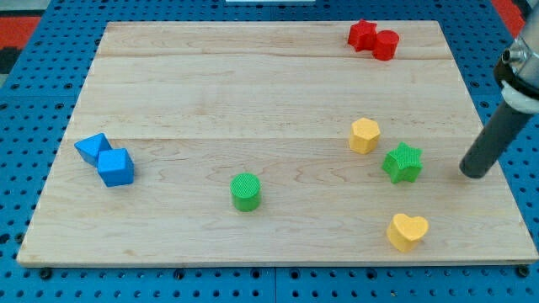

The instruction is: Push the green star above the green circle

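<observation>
The green star [403,163] lies on the wooden board at the view's right, just below and right of a yellow hexagon [365,135]. The green circle [246,191] stands lower, near the board's middle, far to the star's left. My tip [473,173] rests on the board to the right of the star, with a gap between them. The rod slants up toward the view's right edge.
A yellow heart [408,231] lies below the star near the board's bottom edge. A red star [362,34] and a red cylinder [386,45] touch at the top right. A blue triangle [91,147] and a blue cube [115,167] touch at the left.
</observation>
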Robot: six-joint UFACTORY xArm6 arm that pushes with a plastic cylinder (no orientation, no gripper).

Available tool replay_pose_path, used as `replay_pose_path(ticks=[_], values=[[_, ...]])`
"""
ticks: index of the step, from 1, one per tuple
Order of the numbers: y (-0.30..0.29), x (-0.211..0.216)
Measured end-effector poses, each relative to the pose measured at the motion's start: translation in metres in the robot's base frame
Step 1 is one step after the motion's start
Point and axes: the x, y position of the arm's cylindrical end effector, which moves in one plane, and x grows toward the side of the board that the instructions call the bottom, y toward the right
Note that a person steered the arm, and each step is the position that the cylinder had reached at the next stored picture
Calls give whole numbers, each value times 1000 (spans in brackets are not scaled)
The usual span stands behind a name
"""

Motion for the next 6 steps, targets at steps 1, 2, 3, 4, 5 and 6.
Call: replay_pose_path(ticks=[1,2,3,4,5,6], values=[[-90,7],[-187,8],[-198,-27],[-182,-46],[-249,-45],[-262,-39]])
